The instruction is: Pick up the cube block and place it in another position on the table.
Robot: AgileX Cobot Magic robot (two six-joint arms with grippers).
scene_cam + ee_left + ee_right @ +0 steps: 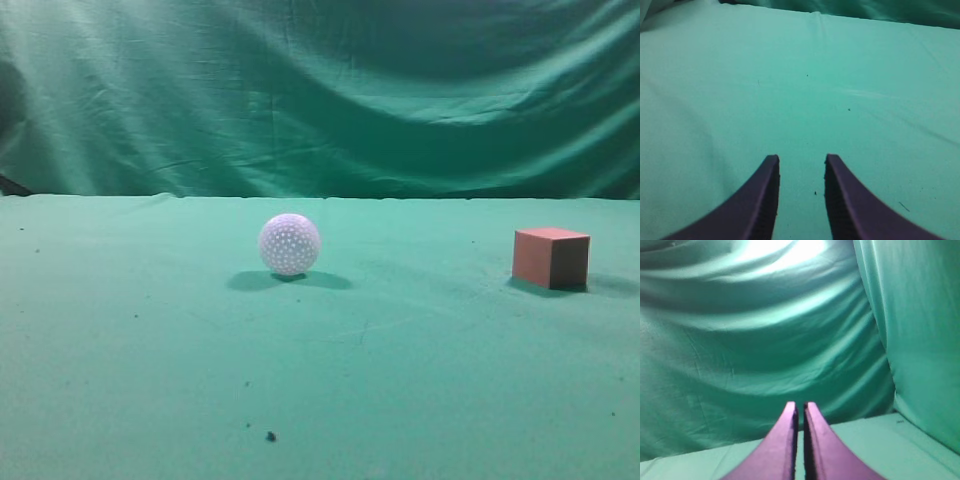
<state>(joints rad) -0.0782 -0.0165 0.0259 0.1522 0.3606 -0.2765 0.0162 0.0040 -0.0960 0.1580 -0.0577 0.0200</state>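
Observation:
The salmon-red cube block (550, 257) sits on the green table (400, 380) at the right of the exterior view, its right side darker. No arm or gripper shows in that view. My left gripper (801, 160) is open and empty above bare green cloth; the cube does not show in its view. My right gripper (800, 406) is shut with nothing between its fingers and points at the wrinkled green curtain; the cube does not show there either.
A pinkish-lilac ball with white dots rests on the table near the middle, well left of the cube. The wrinkled green backdrop curtain (320, 90) hangs behind the table's far edge. A few dark specks (270, 436) lie on the cloth in front.

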